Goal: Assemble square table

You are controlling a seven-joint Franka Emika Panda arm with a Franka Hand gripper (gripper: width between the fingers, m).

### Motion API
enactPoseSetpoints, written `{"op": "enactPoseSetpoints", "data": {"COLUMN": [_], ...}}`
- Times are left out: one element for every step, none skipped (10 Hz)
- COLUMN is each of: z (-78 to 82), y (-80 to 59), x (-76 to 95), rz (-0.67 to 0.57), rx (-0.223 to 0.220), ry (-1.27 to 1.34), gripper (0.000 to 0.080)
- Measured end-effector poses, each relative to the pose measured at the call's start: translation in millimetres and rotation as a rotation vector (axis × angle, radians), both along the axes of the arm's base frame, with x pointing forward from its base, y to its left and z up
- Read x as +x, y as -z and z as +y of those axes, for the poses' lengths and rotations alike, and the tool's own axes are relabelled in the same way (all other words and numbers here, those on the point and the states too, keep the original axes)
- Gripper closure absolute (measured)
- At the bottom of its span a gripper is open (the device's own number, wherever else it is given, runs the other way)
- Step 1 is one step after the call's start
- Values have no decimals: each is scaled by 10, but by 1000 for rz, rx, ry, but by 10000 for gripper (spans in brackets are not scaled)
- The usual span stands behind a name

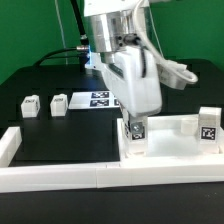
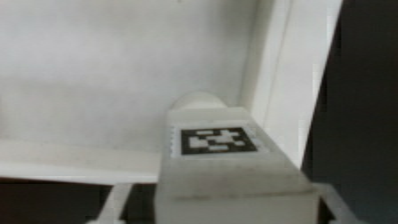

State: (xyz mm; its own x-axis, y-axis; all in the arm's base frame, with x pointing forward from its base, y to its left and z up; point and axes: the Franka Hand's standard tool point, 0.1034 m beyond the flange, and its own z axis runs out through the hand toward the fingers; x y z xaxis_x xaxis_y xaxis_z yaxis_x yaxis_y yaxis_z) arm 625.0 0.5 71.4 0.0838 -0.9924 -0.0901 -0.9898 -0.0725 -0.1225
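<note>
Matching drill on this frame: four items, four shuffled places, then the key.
Items
1 leg filling the wrist view
2 two loose legs
3 marker board
4 lone upright leg

Places
A on the black table, exterior view's left
B at the tabletop's end, exterior view's right
C clamped in the pincer over the tabletop
D flat on the table behind the arm

Pairs: 1-C, 2-A, 3-D, 4-B
</note>
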Motion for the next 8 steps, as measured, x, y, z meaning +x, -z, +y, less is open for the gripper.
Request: {"op": "enactPoseSetpoints", "data": {"z": [2,3,8,27,42,28,21,20], "y": [1,6,-8,-54,-53,-38,-37,-35], "x": [-1,-4,0,23,19,13,12,11], "rz": [-2,-3,-4,-13,-23,-22,-28,-33], "rx": [-5,-6,-28,-72,-84,-89,-100,-106], "ry": [-33,-47,-164,-403,-522,-549,-638,-699], "gripper": [509,509,352,227,166,166,155,155]}}
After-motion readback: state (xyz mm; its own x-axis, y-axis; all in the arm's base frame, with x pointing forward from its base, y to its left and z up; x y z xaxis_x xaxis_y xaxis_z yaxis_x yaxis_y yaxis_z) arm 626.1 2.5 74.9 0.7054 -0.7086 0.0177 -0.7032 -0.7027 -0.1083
